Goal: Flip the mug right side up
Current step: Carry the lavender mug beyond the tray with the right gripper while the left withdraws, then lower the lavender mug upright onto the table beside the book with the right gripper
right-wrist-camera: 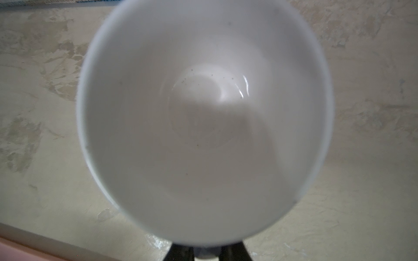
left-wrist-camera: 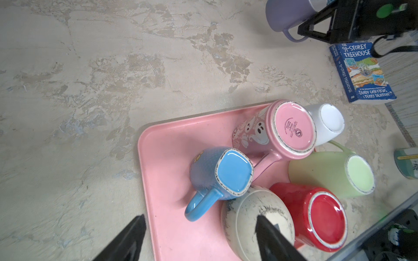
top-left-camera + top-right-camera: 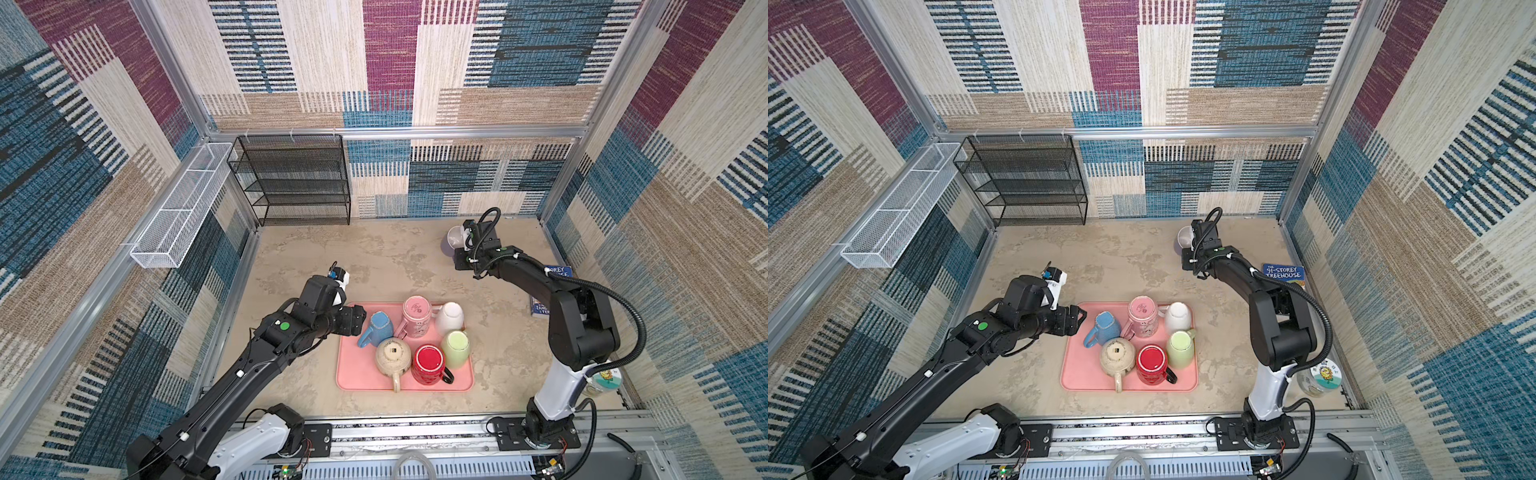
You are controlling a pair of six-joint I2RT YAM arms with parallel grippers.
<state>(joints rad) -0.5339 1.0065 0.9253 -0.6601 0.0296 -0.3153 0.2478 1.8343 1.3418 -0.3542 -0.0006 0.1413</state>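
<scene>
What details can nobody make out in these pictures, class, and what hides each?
Right gripper, right wrist view: cut off by the edge; its hold on the lavender mug barely shows.
Book, a top view: title half covered by the right arm.
Jar, a top view: label too small.
Cream mug, left wrist view: cut off by the edge.

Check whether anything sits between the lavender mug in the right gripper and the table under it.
Nothing visible. The right gripper grips the lavender mug by its handle, over bare table; the book and pink tray lie clear of it.
</scene>
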